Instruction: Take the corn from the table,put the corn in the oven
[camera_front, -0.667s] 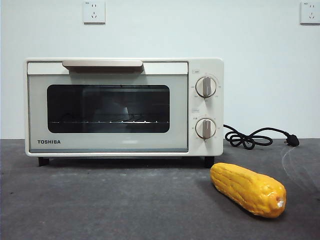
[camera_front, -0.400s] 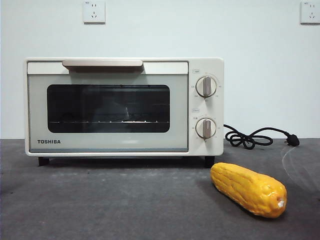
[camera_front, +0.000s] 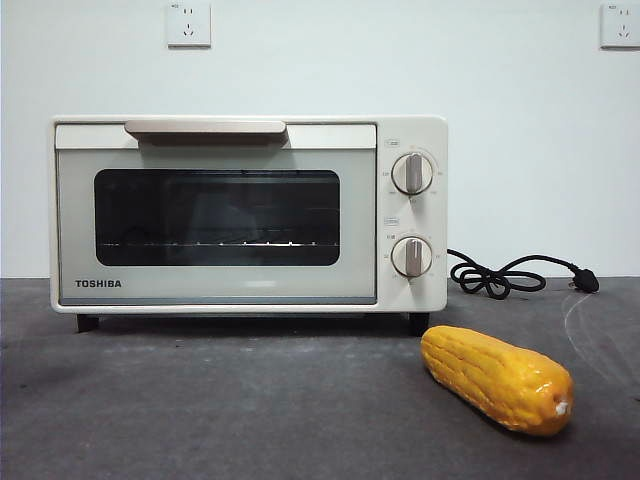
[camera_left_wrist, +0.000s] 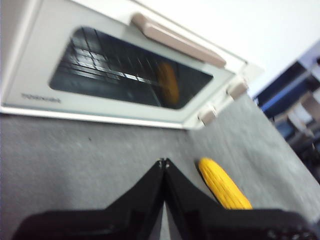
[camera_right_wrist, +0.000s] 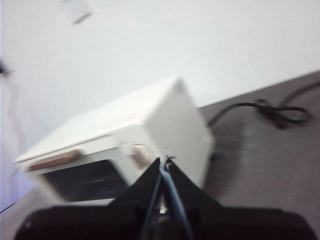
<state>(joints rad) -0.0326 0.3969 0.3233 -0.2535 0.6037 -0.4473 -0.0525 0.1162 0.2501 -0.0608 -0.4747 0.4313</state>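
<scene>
The corn (camera_front: 497, 378) lies on the dark grey table (camera_front: 250, 410) in front of the oven's right end, pointed tip toward the oven. The cream oven (camera_front: 248, 212) stands with its glass door closed and its handle (camera_front: 205, 128) at the top. In the left wrist view my left gripper (camera_left_wrist: 163, 162) is shut and empty above the table, with the corn (camera_left_wrist: 223, 183) just beside it and the oven (camera_left_wrist: 125, 75) beyond. My right gripper (camera_right_wrist: 165, 160) is shut and empty, held in the air facing the oven's (camera_right_wrist: 125, 135) knob end. No arm shows in the front view.
The black cord (camera_front: 510, 273) coils on the table behind the corn, right of the oven, ending in a plug (camera_front: 586, 283). Two wall sockets (camera_front: 188, 23) sit high on the white wall. Dark furniture (camera_left_wrist: 300, 100) stands beyond the table's edge in the left wrist view.
The corn and the oven have stayed put. Only faint shadows and reflections on the table and the oven glass have shifted.
</scene>
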